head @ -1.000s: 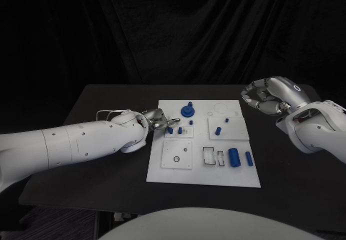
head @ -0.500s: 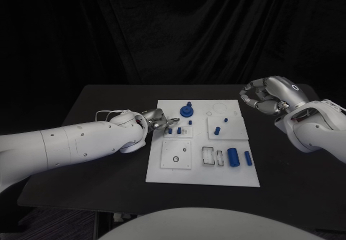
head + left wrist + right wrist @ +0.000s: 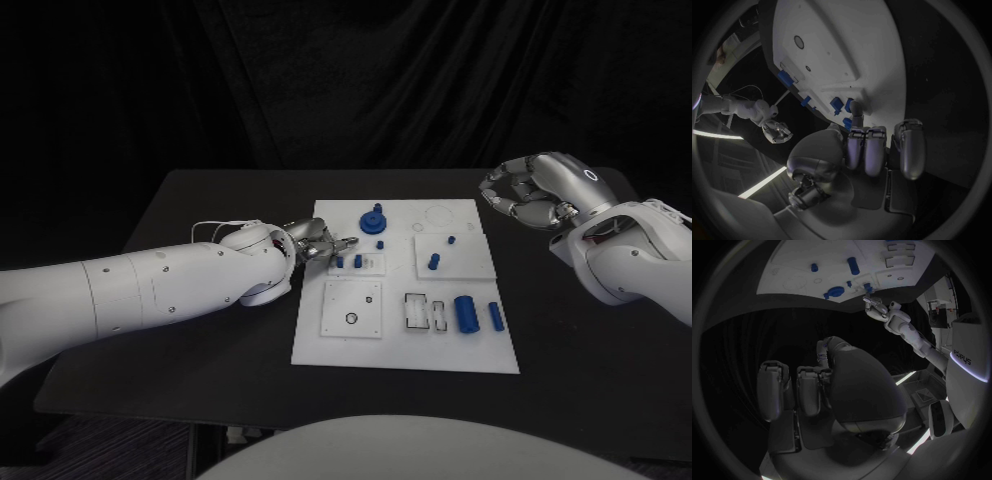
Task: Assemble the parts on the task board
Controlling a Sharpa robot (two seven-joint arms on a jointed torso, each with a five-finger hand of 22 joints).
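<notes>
The white task board lies mid-table. On it are a blue round piece with a peg, two small pegs in a plate near its left edge, more pegs and two blue cylinders at the right. My left hand reaches over the board's left edge. Its fingers stretch out toward the small pegs, and I see nothing gripped. My right hand hovers off the board's far right corner with its fingers curled in on nothing.
A black ring sits in a square plate at the board's front left, and white slotted blocks lie beside the cylinders. Bare black table surrounds the board. My left forearm lies across the table's left side.
My right hand has stayed in place. The left hand has barely moved by the small pegs. The parts lie as before.
</notes>
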